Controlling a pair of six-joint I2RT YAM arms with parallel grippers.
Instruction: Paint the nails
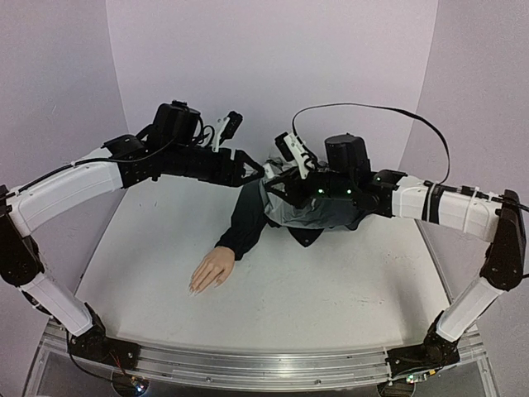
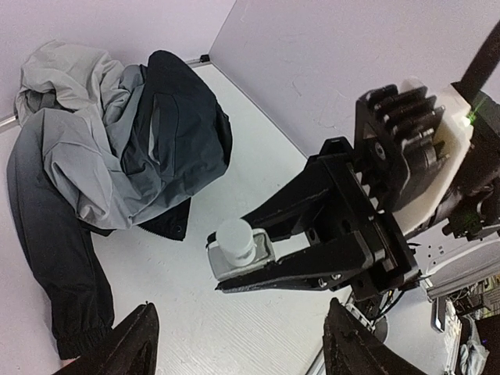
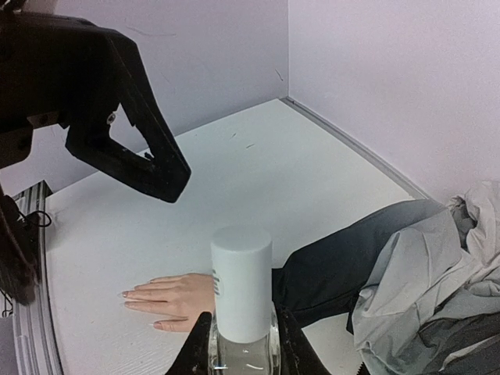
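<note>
Above the counter's (image 1: 331, 289) far half, right fingers (image 3: 201, 351) clamp the capped bottle (image 3: 241, 289), left fingers (image 2: 137, 340) spread empty nearby; nails (image 3: 126, 294), on the mannequin hand (image 1: 212, 271) lying mid-counter, look unpainted, so all painting remains.

Mannequin hand (image 1: 211, 271) on the table (image 1: 331, 318), jacket (image 1: 304, 217) behind it.

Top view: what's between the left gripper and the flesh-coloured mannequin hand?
Top view: only the dark jacket sleeve, ending at the mannequin hand.
</note>
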